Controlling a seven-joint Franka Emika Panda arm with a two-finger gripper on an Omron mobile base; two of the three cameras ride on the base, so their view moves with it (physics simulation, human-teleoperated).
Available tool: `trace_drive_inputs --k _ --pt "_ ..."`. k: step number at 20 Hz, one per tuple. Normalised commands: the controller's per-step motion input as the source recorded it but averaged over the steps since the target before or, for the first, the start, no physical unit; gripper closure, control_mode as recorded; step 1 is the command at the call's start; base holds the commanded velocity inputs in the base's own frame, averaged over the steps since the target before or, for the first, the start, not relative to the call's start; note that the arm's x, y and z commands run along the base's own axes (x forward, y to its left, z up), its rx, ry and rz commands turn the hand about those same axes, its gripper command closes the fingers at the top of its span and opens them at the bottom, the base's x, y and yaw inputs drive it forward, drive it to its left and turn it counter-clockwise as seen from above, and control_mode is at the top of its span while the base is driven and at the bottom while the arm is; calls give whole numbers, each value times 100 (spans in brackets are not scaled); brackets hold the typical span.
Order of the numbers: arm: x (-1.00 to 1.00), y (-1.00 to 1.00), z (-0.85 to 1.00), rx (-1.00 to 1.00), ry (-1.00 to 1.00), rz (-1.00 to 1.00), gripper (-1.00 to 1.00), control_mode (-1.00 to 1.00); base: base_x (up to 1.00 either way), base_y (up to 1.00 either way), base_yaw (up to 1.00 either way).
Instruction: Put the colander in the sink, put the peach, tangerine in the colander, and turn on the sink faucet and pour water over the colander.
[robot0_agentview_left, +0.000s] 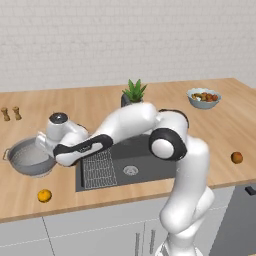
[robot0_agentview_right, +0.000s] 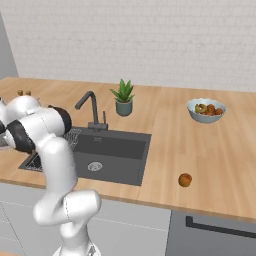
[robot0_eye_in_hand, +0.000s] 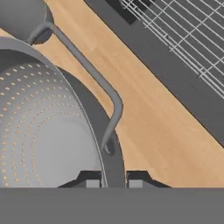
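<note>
Colander (robot0_agentview_left: 29, 159) sits on the table (robot0_agentview_left: 100, 105), left of the sink (robot0_agentview_left: 142, 162), w/ the arm stretched low over its near-sink rim. Pincer (robot0_eye_in_hand: 114, 180) is right at that rim in the hand view: one fingertip (robot0_eye_in_hand: 89, 179) inside the bowl, the other outside, rim wall running up between them, side handle (robot0_eye_in_hand: 94, 83) just ahead. Jaws stand apart, straddling the rim, not clamped yet as far as I can see.

Tangerine (robot0_agentview_left: 44, 195) waits on the table's front edge below the colander; peach (robot0_agentview_left: 237, 158) is well apart on the far right of the sink, also seen in the right base view (robot0_agentview_right: 185, 180). Faucet (robot0_agentview_right: 90, 107) stands behind the basin, no water running.

Risks from here, as I judge it:
- Rim is thin, curved and metal, so a squeeze off-centre could let it slide out or tip the bowl as it lifts.
- One-sided hold on a wide bowl means it'll hang tilted and may swing; a fast lift could drop it.
- Carrying it across, the low side could clip the sink edge or land askew on the wire rack (robot0_agentview_left: 99, 169) instead of flat in the basin.
- Tangerine sits near the table edge, so a nudge from arm or bowl could roll it off.
- Pincer closing too low could scrape the table.
</note>
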Motion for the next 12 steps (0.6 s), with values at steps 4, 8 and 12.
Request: trace_drive_inputs --k 4,8,12 --pt "-75 -99 72 0 -16 -11 100 -100 0 0 0" --pt "-65 -100 76 0 -12 -9 100 -100 0 0 0" --pt "-41 -100 70 0 -1 -7 100 -100 0 0 0"
